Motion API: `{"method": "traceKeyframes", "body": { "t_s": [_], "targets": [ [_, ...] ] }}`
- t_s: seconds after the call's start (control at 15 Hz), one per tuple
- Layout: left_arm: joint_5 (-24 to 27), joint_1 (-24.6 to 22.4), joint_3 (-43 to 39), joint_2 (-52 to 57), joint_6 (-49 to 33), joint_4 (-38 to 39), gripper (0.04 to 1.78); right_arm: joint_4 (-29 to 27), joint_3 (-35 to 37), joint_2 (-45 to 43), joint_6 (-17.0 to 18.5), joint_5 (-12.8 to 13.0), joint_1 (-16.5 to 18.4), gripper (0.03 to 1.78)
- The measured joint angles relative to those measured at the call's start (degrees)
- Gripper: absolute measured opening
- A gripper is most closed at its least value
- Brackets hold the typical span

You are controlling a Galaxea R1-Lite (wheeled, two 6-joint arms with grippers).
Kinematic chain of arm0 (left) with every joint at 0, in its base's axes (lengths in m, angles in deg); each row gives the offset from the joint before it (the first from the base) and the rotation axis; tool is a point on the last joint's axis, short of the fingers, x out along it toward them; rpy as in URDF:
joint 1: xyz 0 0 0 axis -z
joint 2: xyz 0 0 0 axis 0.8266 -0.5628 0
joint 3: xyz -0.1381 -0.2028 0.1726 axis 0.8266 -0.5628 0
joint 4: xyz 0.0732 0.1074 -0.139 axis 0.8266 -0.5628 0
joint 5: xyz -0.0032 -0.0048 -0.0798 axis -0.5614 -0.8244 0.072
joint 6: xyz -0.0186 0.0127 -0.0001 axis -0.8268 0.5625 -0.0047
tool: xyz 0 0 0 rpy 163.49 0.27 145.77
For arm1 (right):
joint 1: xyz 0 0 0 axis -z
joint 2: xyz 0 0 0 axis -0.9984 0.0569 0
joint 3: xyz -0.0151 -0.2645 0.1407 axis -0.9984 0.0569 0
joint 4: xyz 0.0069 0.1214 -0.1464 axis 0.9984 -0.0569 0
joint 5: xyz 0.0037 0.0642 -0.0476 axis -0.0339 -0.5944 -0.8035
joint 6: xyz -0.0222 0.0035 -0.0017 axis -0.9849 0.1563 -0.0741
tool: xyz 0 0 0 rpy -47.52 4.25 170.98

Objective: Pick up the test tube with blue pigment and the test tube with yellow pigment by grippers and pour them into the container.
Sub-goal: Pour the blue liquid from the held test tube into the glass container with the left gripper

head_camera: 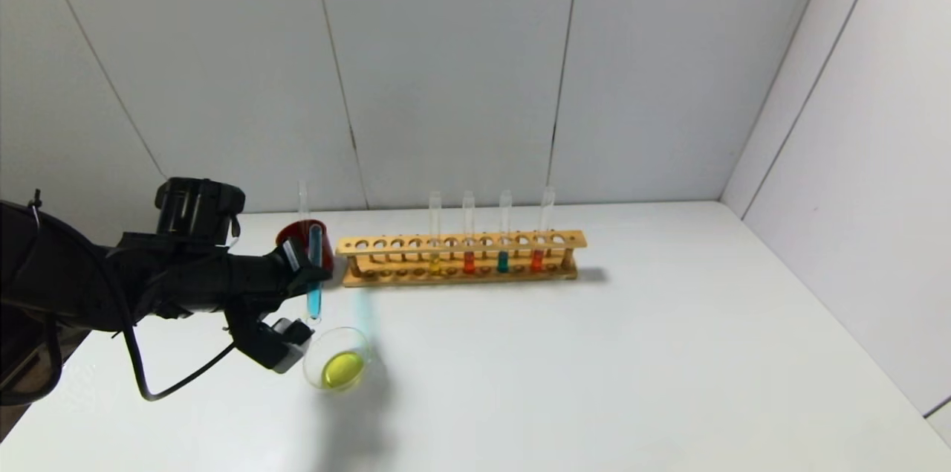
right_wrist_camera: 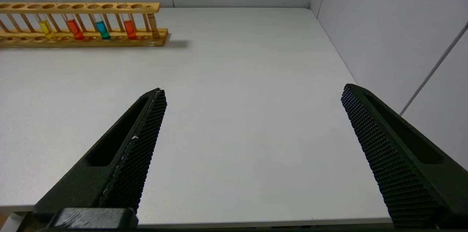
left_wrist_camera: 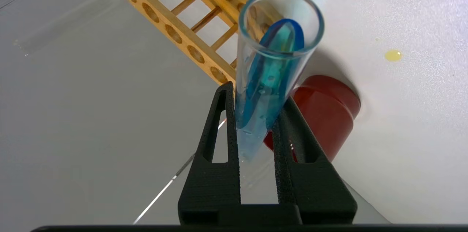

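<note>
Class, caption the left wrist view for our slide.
Left gripper clamps the blue test tube above a red cup and wooden rack.

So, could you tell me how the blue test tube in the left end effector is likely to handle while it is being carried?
The test tube with blue pigment looks like thin clear glass, so probably fragile and slippery. The left end effector pinches it between two narrow fingers, so it could pivot or slide. Its mouth is open with liquid inside, so a tilt would likely spill before it reaches the container.
</note>
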Motion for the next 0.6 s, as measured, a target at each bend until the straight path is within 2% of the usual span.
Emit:
{"method": "traceKeyframes", "body": {
  "t_s": [0.6],
  "targets": [
    [-1.01, 0.98, 0.45, 0.00, 2.46, 0.02, 0.31, 0.02, 0.00, 0.00, 0.00, 0.00, -0.06, 1.75]
  ]
}}
